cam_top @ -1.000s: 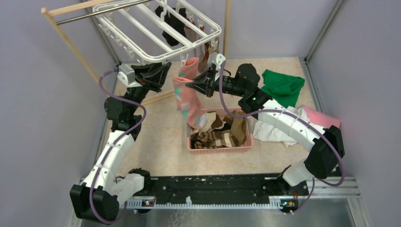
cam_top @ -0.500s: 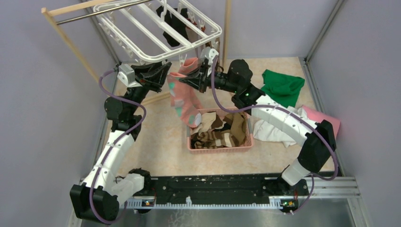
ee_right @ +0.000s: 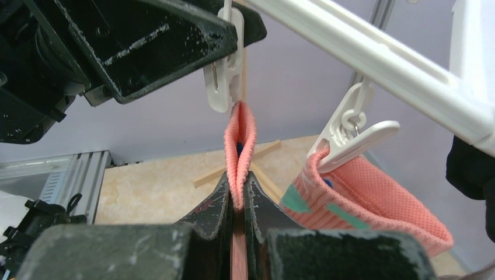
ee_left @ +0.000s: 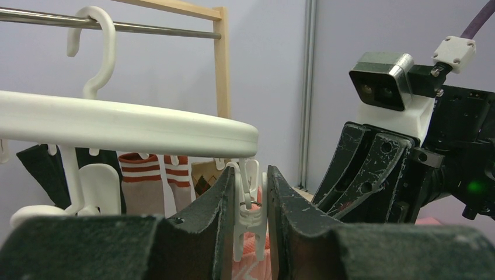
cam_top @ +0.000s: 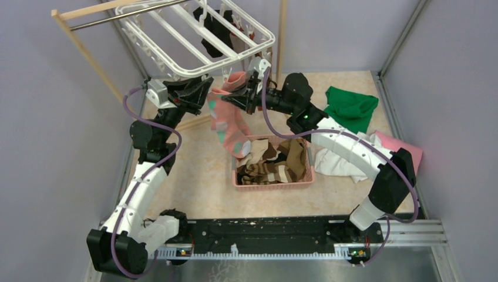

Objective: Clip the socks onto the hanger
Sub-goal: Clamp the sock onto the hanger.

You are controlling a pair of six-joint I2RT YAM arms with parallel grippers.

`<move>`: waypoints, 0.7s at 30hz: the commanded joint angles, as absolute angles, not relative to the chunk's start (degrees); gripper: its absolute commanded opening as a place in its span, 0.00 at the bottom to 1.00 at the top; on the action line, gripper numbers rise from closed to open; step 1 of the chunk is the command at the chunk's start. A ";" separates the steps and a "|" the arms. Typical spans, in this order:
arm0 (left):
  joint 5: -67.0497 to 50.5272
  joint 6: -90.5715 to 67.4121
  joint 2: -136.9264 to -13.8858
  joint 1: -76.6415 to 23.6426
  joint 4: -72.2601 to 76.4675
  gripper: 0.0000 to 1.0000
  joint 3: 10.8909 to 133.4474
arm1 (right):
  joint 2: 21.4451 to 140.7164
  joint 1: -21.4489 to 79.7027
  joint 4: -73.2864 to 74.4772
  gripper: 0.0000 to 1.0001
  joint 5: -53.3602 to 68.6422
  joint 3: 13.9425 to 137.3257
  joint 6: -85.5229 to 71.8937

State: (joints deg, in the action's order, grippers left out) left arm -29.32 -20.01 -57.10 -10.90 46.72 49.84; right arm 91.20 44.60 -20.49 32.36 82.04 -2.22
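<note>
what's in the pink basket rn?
In the pink plastic basket: a brown-cream striped sock, a plain brown sock, a beige sock. Anything beneath them is covered; the hanging pink-teal sock hides the far-left corner.

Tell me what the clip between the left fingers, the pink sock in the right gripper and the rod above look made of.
The clip looks like white moulded plastic, smooth with a slight sheen. The pink sock is knitted fabric, matte, its fine knit texture visible, and it folds softly. The rod is probably metal: grey with a bright streak along it.
</note>
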 commanded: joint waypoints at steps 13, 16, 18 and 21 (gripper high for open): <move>-29.49 -20.63 -55.98 -11.10 50.05 0.11 50.65 | 90.69 45.53 -23.68 0.00 33.53 87.61 -2.56; -29.57 -21.07 -56.01 -11.16 50.58 0.11 51.07 | 90.13 45.51 -22.59 0.00 33.67 85.84 -1.37; -29.45 -21.26 -55.83 -11.16 50.66 0.11 51.30 | 89.61 45.53 -21.65 0.00 33.24 84.80 -0.40; -29.40 -21.56 -55.75 -11.15 50.73 0.11 51.49 | 88.77 45.52 -20.96 0.00 33.28 83.21 -0.26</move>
State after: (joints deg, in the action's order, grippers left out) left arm -29.30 -20.60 -57.10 -10.90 47.18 49.84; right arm 91.24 44.82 -20.97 32.82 84.18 -1.41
